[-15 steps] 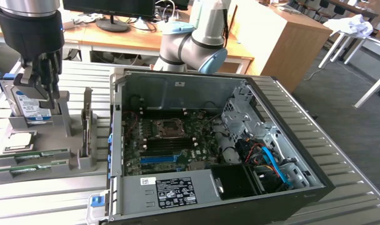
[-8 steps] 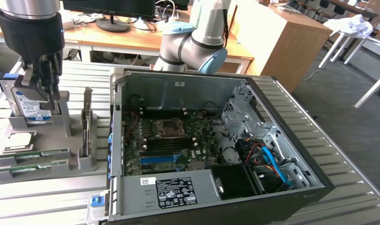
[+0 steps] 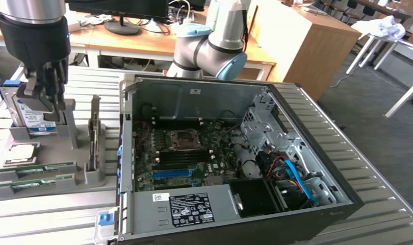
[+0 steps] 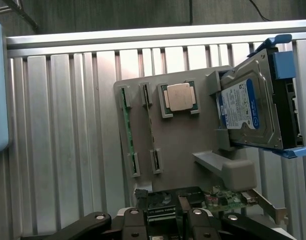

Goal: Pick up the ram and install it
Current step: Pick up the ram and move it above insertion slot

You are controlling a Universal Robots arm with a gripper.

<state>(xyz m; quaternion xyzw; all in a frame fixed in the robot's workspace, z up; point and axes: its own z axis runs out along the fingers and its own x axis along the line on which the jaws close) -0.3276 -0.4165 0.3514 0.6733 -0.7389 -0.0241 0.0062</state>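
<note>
One gripper (image 4: 160,202), fingers partly open and empty, hovers over the grey parts holder (image 4: 188,145). Out beyond the fingertips stands the ram (image 4: 126,130), a thin green stick on edge, long axis square to their gap.

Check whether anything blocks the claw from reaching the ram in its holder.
Nothing visible does. The open claw hangs above the gray holder near the hard drive; the ram sits uncovered in its slot.

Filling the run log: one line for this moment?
stage: pre-grasp | gripper: open, empty, above parts holder | ram: seated in holder slot, untouched
</note>
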